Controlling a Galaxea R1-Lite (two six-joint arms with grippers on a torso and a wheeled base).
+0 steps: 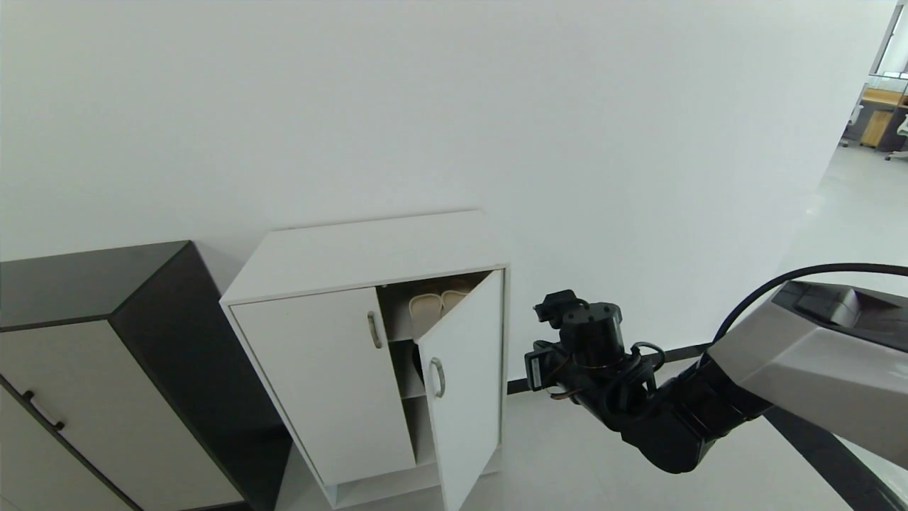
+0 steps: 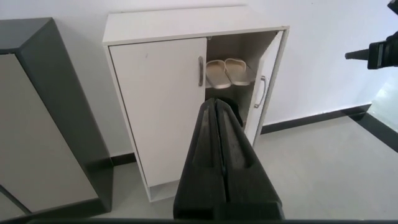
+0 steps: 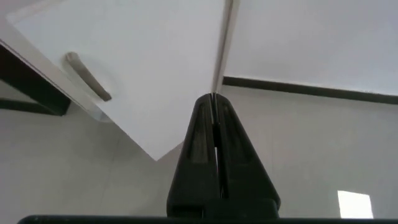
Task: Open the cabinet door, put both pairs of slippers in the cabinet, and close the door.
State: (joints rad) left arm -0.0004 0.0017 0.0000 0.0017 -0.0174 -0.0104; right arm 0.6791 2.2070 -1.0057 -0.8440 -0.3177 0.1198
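I see the white cabinet (image 1: 369, 252) standing upright against the wall. Its right door (image 1: 464, 397) hangs partly open and the left one is shut. One beige pair of slippers (image 1: 434, 305) lies side by side on the top shelf. Something dark sits on the shelf below, but I can't make out what it is.

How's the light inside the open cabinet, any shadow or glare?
Head view: beige slippers up top are lit, the compartment below is shadowed. Left wrist view: a dark shape under them is unreadable. Right wrist view: a bright patch on the floor.
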